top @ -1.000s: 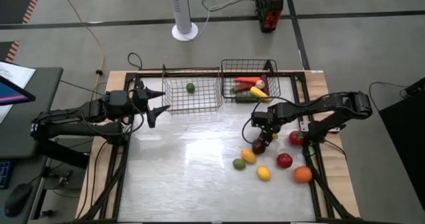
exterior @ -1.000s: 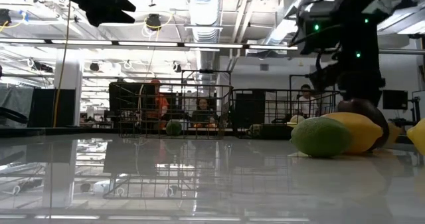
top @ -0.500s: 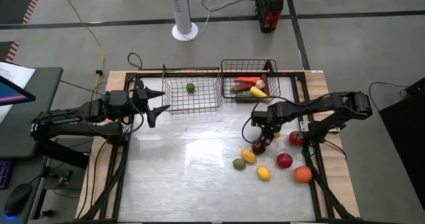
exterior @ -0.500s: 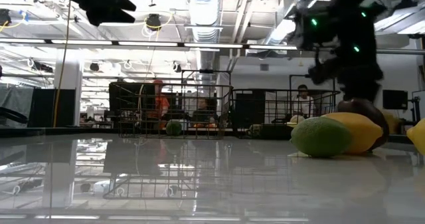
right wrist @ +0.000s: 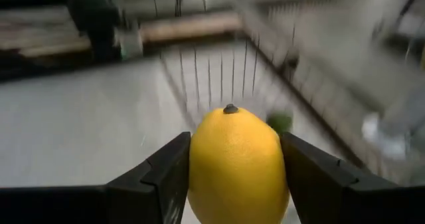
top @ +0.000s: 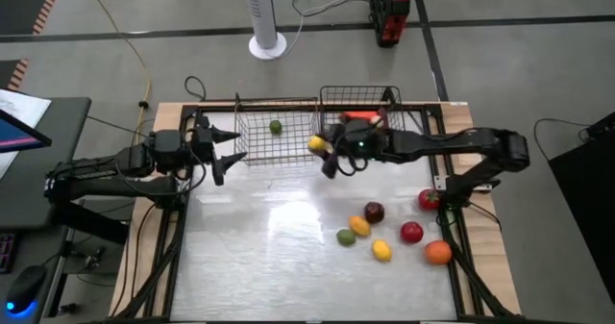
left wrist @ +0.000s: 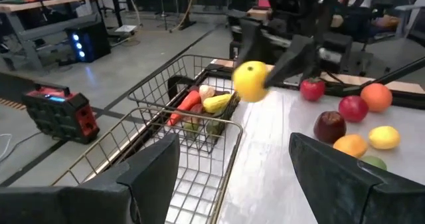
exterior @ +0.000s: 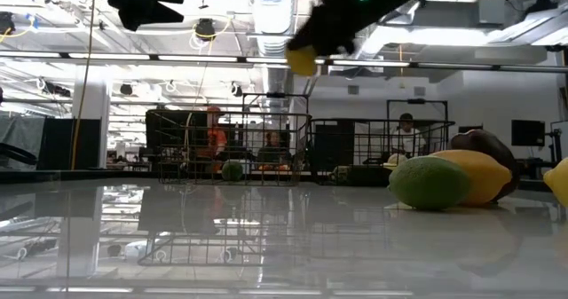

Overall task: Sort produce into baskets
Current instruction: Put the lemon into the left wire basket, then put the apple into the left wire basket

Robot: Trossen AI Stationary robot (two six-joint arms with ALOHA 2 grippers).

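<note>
Table top (top: 269,247) — glossy, smooth white, mirrors ceiling lights; wooden edge. Both baskets — thin metal wire, the lighter basket (top: 279,139) silvery, the darker basket (top: 363,103) dull. Lemon (right wrist: 238,164): smooth plastic, slight sheen. Gripper fingers (right wrist: 159,177): matt black plastic.

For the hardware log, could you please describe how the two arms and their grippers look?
Both arms are dark and jointed, with black cables looping near them. The left gripper has two black tapered fingers; the right gripper has the same dark fingers, flat and angular.
</note>
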